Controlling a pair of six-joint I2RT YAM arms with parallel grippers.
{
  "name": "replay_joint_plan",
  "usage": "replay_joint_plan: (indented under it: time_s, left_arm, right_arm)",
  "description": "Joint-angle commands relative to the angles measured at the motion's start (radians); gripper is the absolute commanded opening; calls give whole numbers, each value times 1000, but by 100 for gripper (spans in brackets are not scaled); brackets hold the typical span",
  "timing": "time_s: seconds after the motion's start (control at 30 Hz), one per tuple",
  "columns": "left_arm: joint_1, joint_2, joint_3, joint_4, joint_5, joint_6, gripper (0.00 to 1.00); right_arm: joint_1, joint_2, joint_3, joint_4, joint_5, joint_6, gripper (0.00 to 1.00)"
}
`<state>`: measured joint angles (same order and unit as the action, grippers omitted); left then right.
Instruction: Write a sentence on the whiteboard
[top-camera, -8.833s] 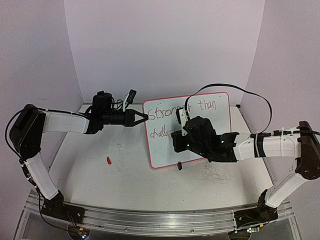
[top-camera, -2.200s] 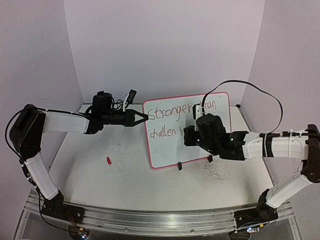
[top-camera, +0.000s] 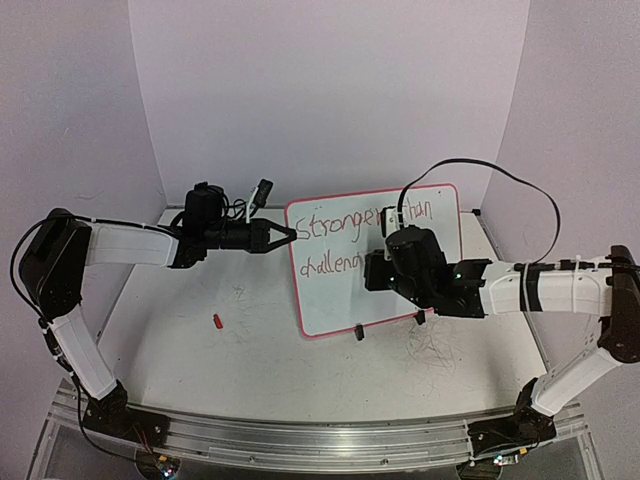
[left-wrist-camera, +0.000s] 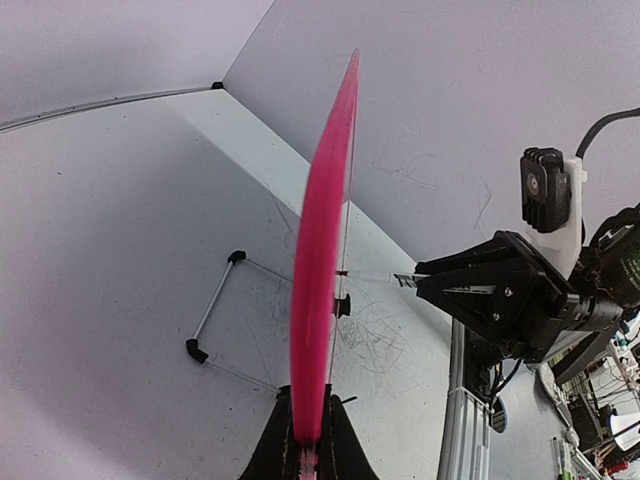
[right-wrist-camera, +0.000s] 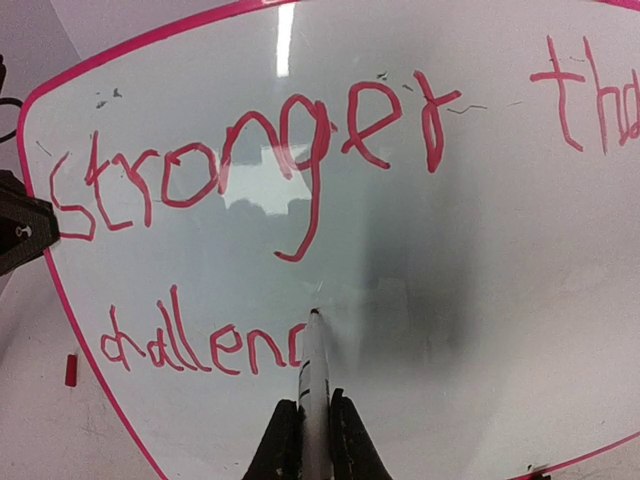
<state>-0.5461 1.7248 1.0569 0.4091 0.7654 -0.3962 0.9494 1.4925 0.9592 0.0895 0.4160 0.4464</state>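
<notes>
The whiteboard (top-camera: 330, 300), white with a pink rim, stands tilted on the table. My left gripper (top-camera: 290, 236) is shut on its left edge; in the left wrist view the rim (left-wrist-camera: 320, 250) runs edge-on out of the gripper (left-wrist-camera: 308, 415). The sentence (right-wrist-camera: 250, 170) reads "Stronger than" in red, with "challen" and a partly drawn letter below. My right gripper (right-wrist-camera: 308, 405) is shut on a white marker (right-wrist-camera: 314, 360), whose tip touches the board just after that last letter. From the top view the right gripper (top-camera: 372, 270) covers the end of the second line.
A small red cap (top-camera: 218, 321) lies on the table left of the board. Black clip feet (top-camera: 357, 331) sit at the board's lower edge, and a wire stand (left-wrist-camera: 215, 300) is behind it. Grey scribbles (top-camera: 430, 350) mark the tabletop. Walls close in on three sides.
The second line has grown from "chall" to "challen" plus a started letter. My right gripper has travelled rightward along it with the marker. The left arm has held still.
</notes>
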Motion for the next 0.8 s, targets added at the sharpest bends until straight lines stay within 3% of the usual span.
replay_joint_plan:
  time_s: [0.0, 0.53, 0.77]
  left_arm:
    - [-8, -14, 7, -38, 17, 7, 0]
    - [-8, -14, 7, -38, 17, 7, 0]
    - [-8, -14, 8, -38, 17, 7, 0]
  right_arm:
    - [-2, -1, -16, 13, -15, 15, 0]
    - [26, -18, -82, -15, -56, 79, 0]
    - [57, 19, -19, -14, -56, 56, 0]
